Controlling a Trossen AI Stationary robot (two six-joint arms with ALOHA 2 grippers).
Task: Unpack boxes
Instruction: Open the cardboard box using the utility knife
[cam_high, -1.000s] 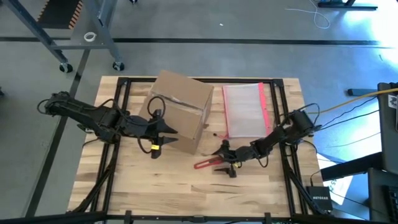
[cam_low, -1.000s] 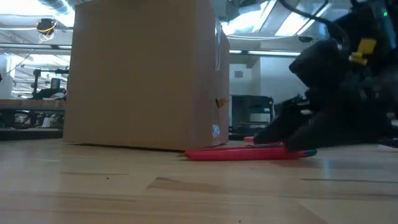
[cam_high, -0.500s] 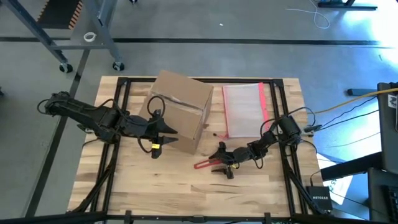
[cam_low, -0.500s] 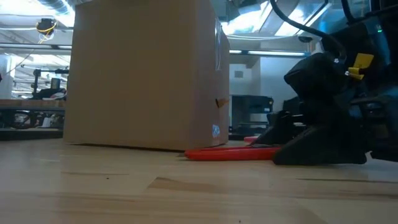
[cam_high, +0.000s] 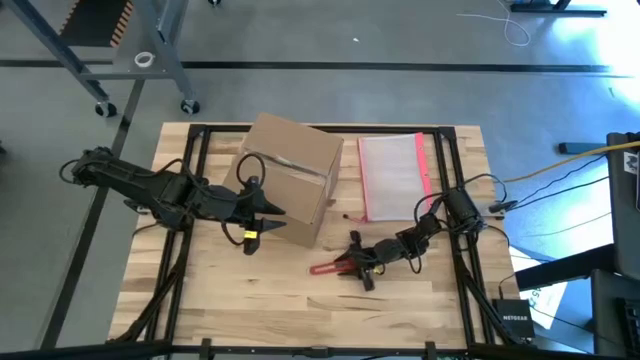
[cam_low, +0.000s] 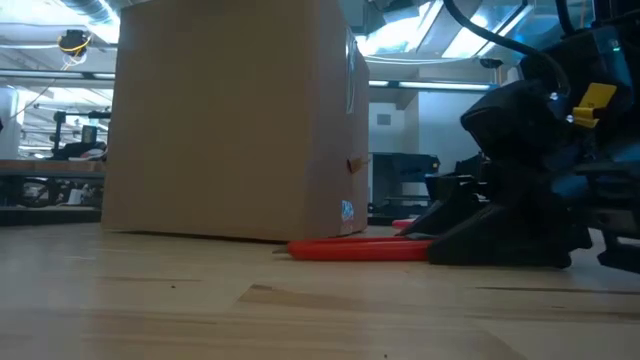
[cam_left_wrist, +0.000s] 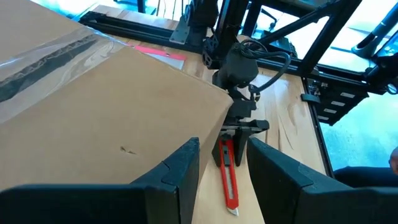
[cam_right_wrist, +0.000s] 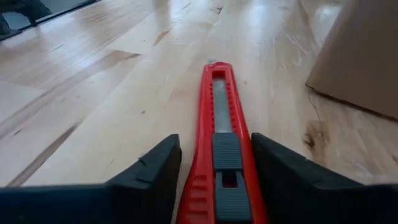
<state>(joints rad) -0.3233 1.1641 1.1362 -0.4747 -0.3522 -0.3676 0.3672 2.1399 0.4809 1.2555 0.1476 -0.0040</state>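
Observation:
The brown cardboard box (cam_high: 290, 165) stands on its bottom at the table's far middle, its taped top (cam_left_wrist: 56, 50) shut. A red utility knife (cam_high: 328, 267) lies flat on the wood right of the box's near corner. My right gripper (cam_high: 352, 262) sits low on the table at the knife's right end and is part open around it (cam_right_wrist: 214, 146), still closing. My left gripper (cam_high: 275, 215) hovers open at the box's near left side; its fingers (cam_left_wrist: 180, 168) hold nothing, and I cannot tell whether one grazes the box. The knife's handle end lies between my right gripper's two fingers, not yet pinched. The fingers (cam_right_wrist: 155, 168) come almost level from the table's right and lie along the knife. The knife rests flat on the table, its tip (cam_low: 295, 248) pointing to the table's left.
A clear plastic pouch (cam_high: 395, 178) with a pink-red zip edge lies flat at the far right, beside the box. Black frame rails (cam_high: 195, 180) run along the table's left, right and far sides. Bare wood (cam_high: 260, 300) stretches along the near edge.
My right gripper has sunk onto the table and crept toward the table's left along the knife's handle end. The knife has slid slightly toward the left, still flat on the wood.

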